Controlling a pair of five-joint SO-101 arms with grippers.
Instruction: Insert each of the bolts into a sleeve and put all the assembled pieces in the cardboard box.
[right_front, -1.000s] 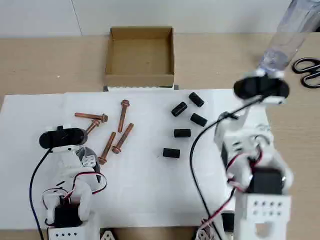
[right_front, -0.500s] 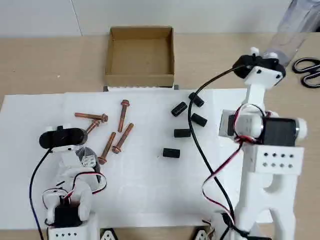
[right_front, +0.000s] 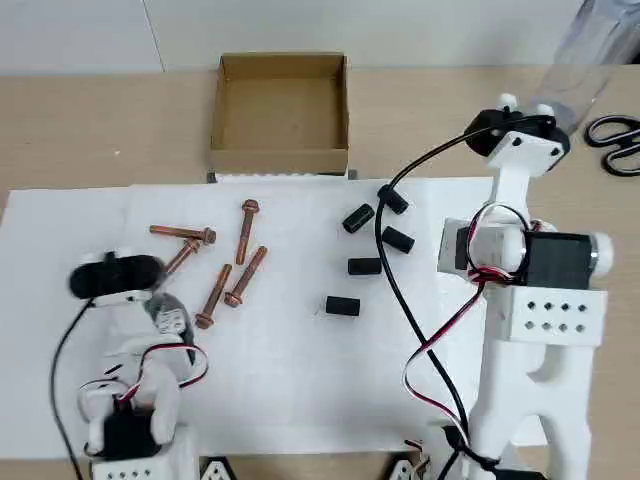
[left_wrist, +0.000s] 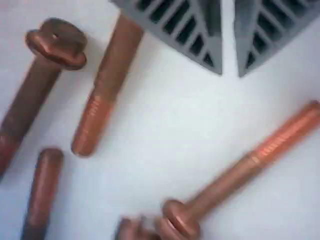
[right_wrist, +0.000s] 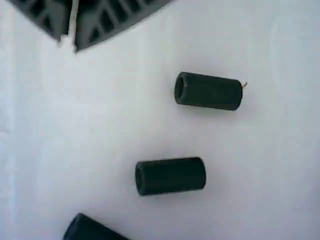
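Note:
Several copper bolts (right_front: 214, 294) lie scattered on the left of the white sheet (right_front: 290, 380). Several black sleeves (right_front: 364, 266) lie loose at centre right. The open cardboard box (right_front: 280, 150) stands behind the sheet with nothing in it. My left arm (right_front: 115, 277) sits low at the front left, just short of the bolts. My left gripper (left_wrist: 230, 74) is shut and hangs over the sheet between two bolt shafts (left_wrist: 107, 90) (left_wrist: 260, 155). My right arm (right_front: 520, 140) stands tall at the right. My right gripper (right_wrist: 70, 44) is shut above the sheet, apart from two sleeves (right_wrist: 209, 91) (right_wrist: 170, 175).
A clear plastic bottle (right_front: 580, 70) and black scissors (right_front: 615, 140) lie on the wooden table at the far right, beside the right arm's head. Black cables (right_front: 395, 300) loop from the right arm across the sheet near the sleeves.
The right arm unfolded from a low pose and stretched up and back toward the sleeves, then held still. The left arm's head shifted slightly left and toward the front.

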